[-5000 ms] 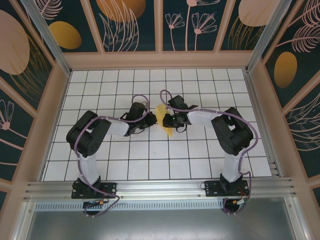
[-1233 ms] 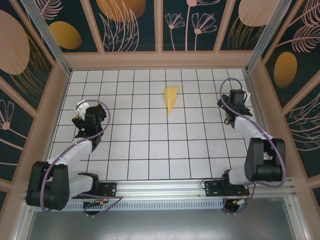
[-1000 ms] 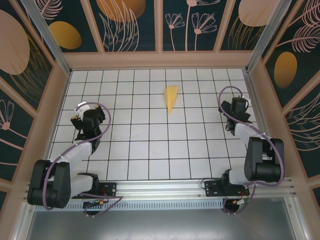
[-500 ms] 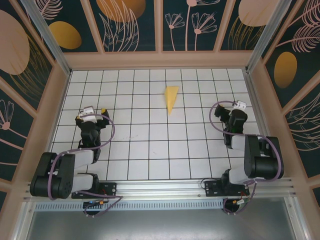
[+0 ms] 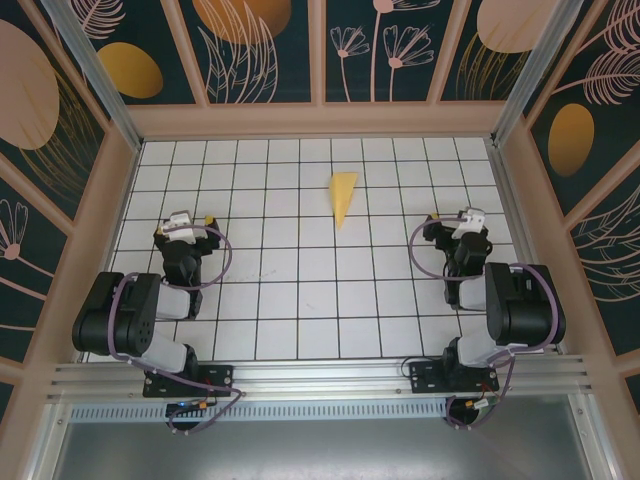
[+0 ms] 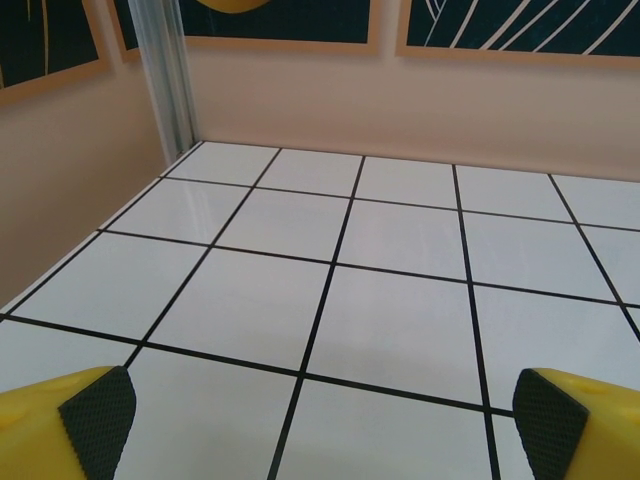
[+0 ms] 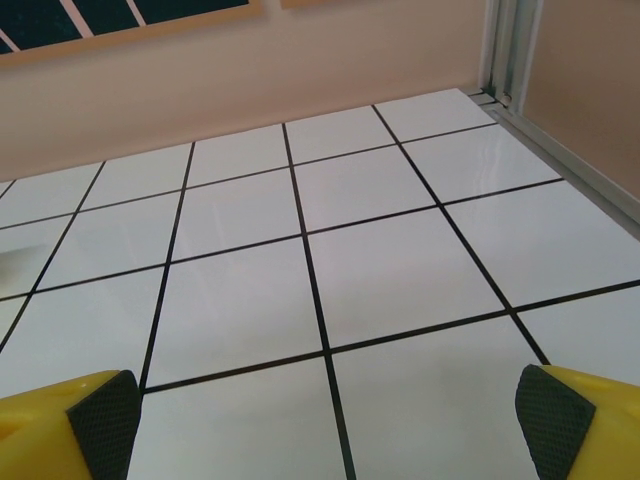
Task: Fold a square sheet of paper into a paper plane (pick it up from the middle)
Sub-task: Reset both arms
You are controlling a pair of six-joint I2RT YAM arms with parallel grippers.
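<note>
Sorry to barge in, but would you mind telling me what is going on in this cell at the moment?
A finished yellow paper plane lies flat on the tiled table, toward the far middle, with nothing touching it. The left pincer and the right pincer are each off to their own side, well apart from the plane. Both are wide open and hold nothing. The folding looks done, with the plane set down.

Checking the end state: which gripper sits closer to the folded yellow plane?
The right gripper: fewer floor tiles lie between it and the paper plane than between the plane and the left gripper. Both stand open, apart from it.
</note>
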